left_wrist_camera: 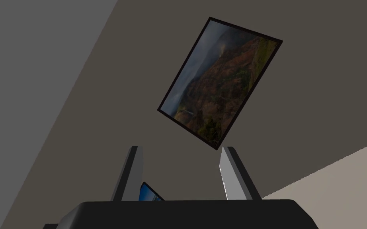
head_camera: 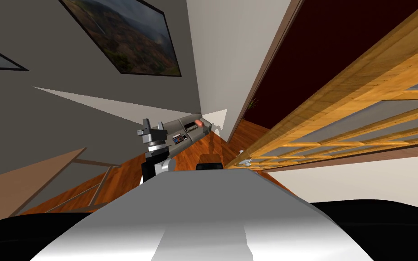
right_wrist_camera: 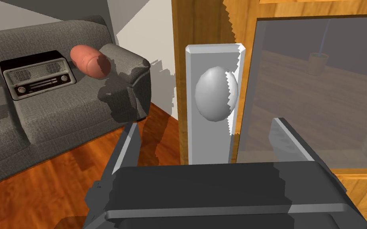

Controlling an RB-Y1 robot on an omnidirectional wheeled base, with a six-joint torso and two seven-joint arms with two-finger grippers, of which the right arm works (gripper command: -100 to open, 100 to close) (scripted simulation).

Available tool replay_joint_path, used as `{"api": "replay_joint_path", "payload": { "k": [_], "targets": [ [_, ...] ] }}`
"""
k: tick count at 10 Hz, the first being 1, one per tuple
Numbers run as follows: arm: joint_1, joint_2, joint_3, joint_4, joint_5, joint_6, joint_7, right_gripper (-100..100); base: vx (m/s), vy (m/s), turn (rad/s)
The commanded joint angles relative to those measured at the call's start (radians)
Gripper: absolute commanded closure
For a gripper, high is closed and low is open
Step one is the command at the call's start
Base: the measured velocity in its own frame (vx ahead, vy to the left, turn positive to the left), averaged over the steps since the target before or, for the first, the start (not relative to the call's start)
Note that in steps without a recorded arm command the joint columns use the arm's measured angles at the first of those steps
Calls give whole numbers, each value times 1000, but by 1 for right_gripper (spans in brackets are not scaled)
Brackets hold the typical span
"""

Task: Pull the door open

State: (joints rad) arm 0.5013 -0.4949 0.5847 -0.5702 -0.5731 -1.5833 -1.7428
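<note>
Reddish wood flooring [right_wrist_camera: 59,191] ran beneath one grey sofa [right_wrist_camera: 59,115] and one wooden door [right_wrist_camera: 202,35]. That door, a honey-coloured frame around glass panes, stood at the right of the scene, near and directly ahead of the right claw [right_wrist_camera: 205,125]. In the head view it stretched along the robot's right side. One upright grey plate [right_wrist_camera: 210,139] sat near the door's left edge and carried one grey egg-shaped knob [right_wrist_camera: 215,93]. The right claw's two fingers [right_wrist_camera: 129,145] were spread wide, one on each side of the plate. The knob lay just beyond their tips, and neither finger touched it. Through the glass, one potted plant [right_wrist_camera: 318,63] showed far off on a wood floor.

Left of the door, the sofa's arm ended just beside the door frame. On the sofa's seat leaned one dark radio [right_wrist_camera: 39,77], with one reddish cylinder cushion [right_wrist_camera: 89,61] right of it against the sofa's arm.

The left claw [head_camera: 153,128] was raised on the left, well apart from the door. Its two fingers were likewise spread, with nothing between them.
</note>
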Motion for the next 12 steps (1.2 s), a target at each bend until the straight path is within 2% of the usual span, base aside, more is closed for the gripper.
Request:
{"api": "replay_joint_path", "payload": {
  "k": [1, 3, 4, 9, 10, 12],
  "targets": [
    [-10, -1, -7, 13, -11, 2, -13, -100, 202, -3, 97],
    [-14, -3, -10, 17, -14, 0, -18, -100, 158, -11, 52],
    [-14, -3, -10, 17, -14, 0, -18, 100, -12, -1, -13],
    [-14, -3, -10, 17, -14, 0, -18, 100, -18, -3, 1],
    [-22, 2, 9, 48, 9, 5, -16, 100, -41, 31, 37],
    [-28, 8, 29, 77, 33, -7, -14, 100, -87, 50, 43]
  ]
}}
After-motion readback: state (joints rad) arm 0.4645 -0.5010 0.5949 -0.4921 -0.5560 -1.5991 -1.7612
